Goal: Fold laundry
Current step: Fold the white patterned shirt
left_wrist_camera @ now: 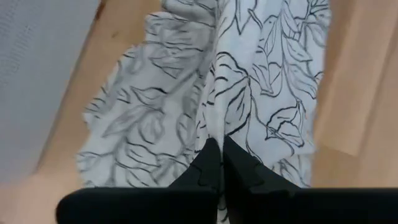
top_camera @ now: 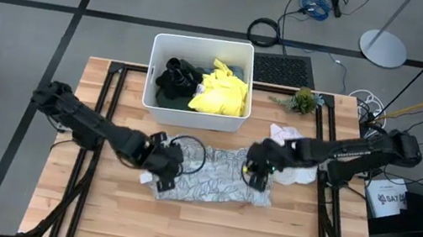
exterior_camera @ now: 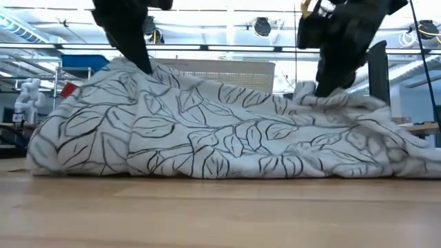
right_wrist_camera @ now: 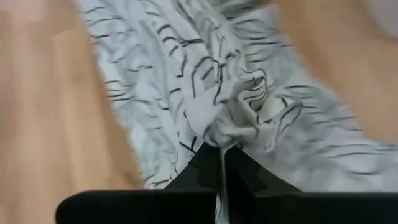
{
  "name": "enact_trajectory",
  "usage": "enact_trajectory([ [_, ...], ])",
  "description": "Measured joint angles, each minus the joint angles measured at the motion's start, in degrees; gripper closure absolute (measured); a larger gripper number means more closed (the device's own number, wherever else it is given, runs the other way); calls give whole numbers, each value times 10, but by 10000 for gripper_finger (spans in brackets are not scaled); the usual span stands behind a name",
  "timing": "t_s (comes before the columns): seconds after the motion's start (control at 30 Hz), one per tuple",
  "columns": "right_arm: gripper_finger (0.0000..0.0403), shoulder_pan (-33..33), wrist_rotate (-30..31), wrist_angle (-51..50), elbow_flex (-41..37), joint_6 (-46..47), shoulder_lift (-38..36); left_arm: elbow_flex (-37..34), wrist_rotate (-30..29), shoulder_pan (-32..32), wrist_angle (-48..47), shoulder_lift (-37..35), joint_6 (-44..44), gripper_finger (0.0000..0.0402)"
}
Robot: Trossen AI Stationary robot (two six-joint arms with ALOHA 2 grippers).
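Nearest the low camera lies bare wooden table [exterior_camera: 220,213], and just behind it the white leaf-patterned garment [exterior_camera: 220,141] rises in a rumpled heap. From above, this garment [top_camera: 211,176] sits spread across the middle of the table, between the two arms. The left hand [top_camera: 160,164] is pinched shut on a fold at one end of it; its wrist view shows cloth caught between the closed fingers [left_wrist_camera: 208,165]. The right hand [top_camera: 258,170] is likewise clamped shut on a bunched tuck at the other end, the fabric gathered right at its fingertips [right_wrist_camera: 239,168].

Folding looks to be at an early stage: the patterned garment is creased and uneven, with no clean fold visible yet. A pale, pinkish-white cloth [top_camera: 289,139] lies crumpled beside the right arm, also unfolded.

Behind the garment stands a white bin [top_camera: 154,67], holding a bright yellow garment [top_camera: 220,90] and black garments [top_camera: 173,78], all jumbled and waiting
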Motion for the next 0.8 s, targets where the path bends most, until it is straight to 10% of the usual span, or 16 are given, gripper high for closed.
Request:
enact_trajectory([
  [0.4, 383, -131, -2, -19, 0, -118, 36, 0, 23, 97, -14, 9, 52, 358],
  [0.8, 220, -137, 84, -42, 0, -154, 127, -19, -44, 69, -66, 26, -3, 207],
])
